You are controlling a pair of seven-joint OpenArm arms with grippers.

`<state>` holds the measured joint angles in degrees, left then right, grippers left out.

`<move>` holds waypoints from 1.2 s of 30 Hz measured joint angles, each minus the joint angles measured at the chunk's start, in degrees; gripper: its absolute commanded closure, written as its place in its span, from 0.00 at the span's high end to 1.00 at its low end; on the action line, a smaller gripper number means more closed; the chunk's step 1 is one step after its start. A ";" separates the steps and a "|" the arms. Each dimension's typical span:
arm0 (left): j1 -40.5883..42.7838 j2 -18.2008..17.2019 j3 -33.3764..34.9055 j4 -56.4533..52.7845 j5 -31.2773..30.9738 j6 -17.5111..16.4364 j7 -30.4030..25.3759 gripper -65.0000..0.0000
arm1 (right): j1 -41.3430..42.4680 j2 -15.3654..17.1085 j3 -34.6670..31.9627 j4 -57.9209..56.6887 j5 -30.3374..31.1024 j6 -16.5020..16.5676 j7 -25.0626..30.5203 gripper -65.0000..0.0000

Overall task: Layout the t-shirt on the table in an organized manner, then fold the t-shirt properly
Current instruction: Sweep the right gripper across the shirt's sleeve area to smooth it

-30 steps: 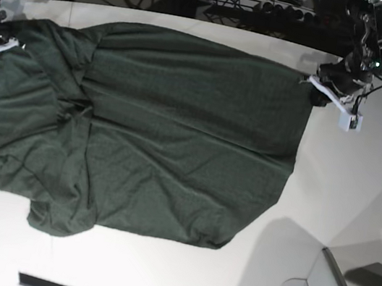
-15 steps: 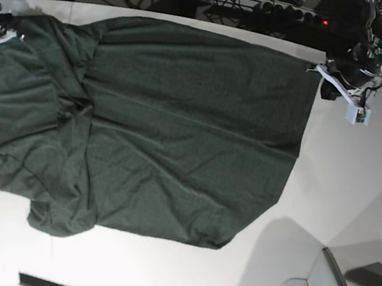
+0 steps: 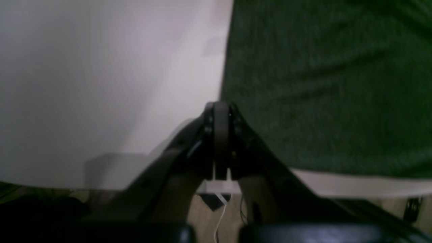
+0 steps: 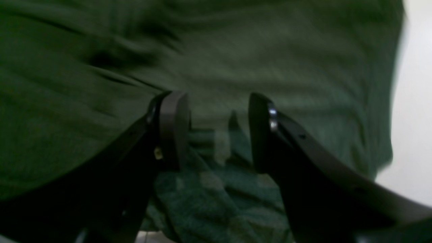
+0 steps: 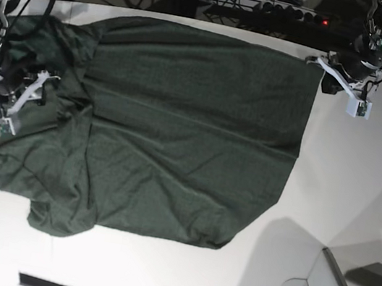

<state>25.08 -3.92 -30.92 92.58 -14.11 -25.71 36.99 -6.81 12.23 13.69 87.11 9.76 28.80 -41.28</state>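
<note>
The t-shirt (image 5: 179, 126) lies spread over the table (image 5: 344, 191). The right gripper (image 4: 217, 131) hangs over its bunched sleeve end, fingers (image 4: 172, 128) spread, cloth showing below and between them with nothing pinched. The left gripper (image 3: 221, 135) has its fingers pressed together, the shirt's edge just beside their tips; whether cloth is pinched cannot be told.

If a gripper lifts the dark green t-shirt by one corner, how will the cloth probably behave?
The dark green t-shirt of thin fabric will probably hang limp, not hold shape: it already lies in soft wrinkles and bunched folds near the sleeve side. It looks light, so one corner should lift easily. On the smooth white table the rest may slide and drag along.
</note>
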 measured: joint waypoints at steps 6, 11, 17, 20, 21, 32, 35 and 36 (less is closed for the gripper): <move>0.04 -0.11 -7.56 -0.11 0.07 0.44 0.04 0.00 | 6.16 -2.01 -0.26 -6.54 -0.31 3.61 -3.04 0.43; 0.20 0.02 -9.49 -0.28 0.07 0.22 0.07 0.00 | 9.27 -4.11 -0.20 -7.72 -0.55 3.65 -3.85 0.46; 1.46 0.13 -9.57 -0.28 0.13 -4.31 0.09 0.00 | 17.79 -5.14 0.26 -17.20 -0.28 3.69 -3.10 0.69; 1.40 0.09 -9.62 -0.28 0.13 -4.26 -0.11 0.00 | 20.39 -5.14 0.31 -22.91 -0.74 3.69 -2.78 0.70; 1.44 0.13 -9.60 -0.28 0.11 -4.28 -0.13 0.00 | 20.83 -5.16 0.31 -24.09 -0.92 3.69 -1.33 0.70; 2.16 0.42 -9.60 -0.28 0.11 -4.28 -0.13 0.00 | 21.14 -4.33 0.28 -29.92 -0.79 3.69 2.49 0.31; 1.90 0.39 -9.62 -0.28 0.13 -4.28 -0.11 0.00 | 21.16 -4.48 0.28 -29.99 -0.76 3.67 2.47 0.03; 1.88 0.37 -9.60 -0.28 0.09 -4.28 -0.13 0.00 | 21.20 -4.50 0.28 -29.99 -0.76 3.67 2.45 0.00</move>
<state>26.96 -3.55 -40.51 92.29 -14.02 -30.00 36.86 14.39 7.73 13.98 57.12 8.99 32.47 -38.83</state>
